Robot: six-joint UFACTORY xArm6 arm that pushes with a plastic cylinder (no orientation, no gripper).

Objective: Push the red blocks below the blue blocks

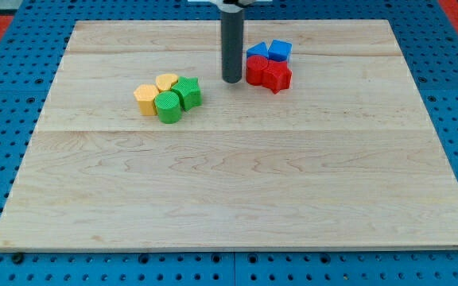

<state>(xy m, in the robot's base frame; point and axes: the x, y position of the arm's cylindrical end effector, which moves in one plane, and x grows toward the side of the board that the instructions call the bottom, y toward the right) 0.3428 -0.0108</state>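
Toward view's top, right of centre: two red blocks [268, 74] touching, directly below two blue blocks [269, 51] | my tip [231, 80] just left of reds, contact unclear; plain rod, no claw | farther left: yellow pair [155, 91], green pair [178, 99], clustered | wooden board [237, 199], no writing.

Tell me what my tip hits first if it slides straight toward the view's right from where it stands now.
Probably the left red block: my tip stands just to its left, with a small gap showing. The other red block and the blue blocks lie beyond or above. Depth is hard to judge.
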